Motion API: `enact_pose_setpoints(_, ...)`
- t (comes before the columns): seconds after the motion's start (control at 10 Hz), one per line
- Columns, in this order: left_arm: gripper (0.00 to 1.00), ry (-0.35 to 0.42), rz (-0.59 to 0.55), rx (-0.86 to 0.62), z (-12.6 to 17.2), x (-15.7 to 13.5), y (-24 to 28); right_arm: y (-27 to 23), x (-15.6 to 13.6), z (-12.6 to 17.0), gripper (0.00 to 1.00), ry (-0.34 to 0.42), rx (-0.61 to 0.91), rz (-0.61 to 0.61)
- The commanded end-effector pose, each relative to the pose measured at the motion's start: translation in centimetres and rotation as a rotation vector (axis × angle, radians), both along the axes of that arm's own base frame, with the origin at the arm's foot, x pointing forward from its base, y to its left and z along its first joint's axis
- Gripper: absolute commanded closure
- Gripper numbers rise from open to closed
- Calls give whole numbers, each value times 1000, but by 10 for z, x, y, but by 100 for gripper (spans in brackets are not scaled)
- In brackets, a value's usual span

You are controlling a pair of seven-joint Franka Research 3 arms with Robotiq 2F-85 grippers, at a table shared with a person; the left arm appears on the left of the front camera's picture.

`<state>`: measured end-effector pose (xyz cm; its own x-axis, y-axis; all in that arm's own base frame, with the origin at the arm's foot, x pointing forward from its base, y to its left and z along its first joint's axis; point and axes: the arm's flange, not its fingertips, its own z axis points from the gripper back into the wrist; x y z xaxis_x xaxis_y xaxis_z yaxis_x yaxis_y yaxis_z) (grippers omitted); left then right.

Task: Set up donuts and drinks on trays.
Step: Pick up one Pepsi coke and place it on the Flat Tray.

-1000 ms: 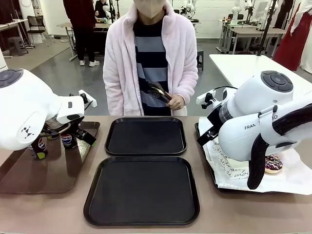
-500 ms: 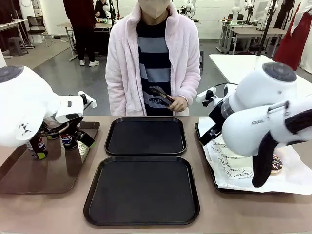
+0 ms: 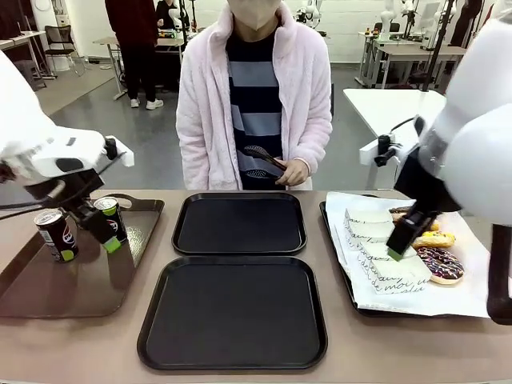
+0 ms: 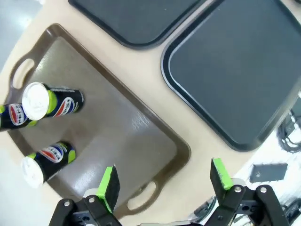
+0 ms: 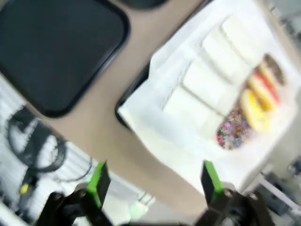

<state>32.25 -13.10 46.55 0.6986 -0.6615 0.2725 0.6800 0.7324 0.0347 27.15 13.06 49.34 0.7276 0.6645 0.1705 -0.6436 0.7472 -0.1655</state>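
Three drinks [image 4: 56, 102] from left wrist, two from front.

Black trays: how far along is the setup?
Done: nothing; the far tray and near tray are bare. In hand: nothing gripped; left gripper is open above the brown tray holding the cans, right gripper open above the sleeved donuts. Left: every can and donut to move.

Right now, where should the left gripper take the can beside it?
Probably around the can at mid-body: it stands upright with round sides. Bring the open left gripper in level from the brown tray's bare middle, one pad each side.
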Motion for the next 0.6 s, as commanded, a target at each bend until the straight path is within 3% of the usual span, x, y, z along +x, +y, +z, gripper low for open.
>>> enact_pose_setpoints(0.0,0,6,18,-1,-20,14,-6,-29,-30,-63,0,-166,-26,-22)
enact_pose_setpoints(0.1,0,6,18,-1,-20,14,-6,0,0,0,0,0,0,0)
enact_pose_setpoints(0.3,0,6,18,-1,-20,14,-6,-5,-5,12,0,-44,-8,-2)
enact_pose_setpoints(0.4,0,11,3,4,-10,5,-2,-27,5,-2,0,61,260,-25)
enact_pose_setpoints(0.5,0,91,59,-242,-12,12,23,-59,13,-10,0,162,553,-74)
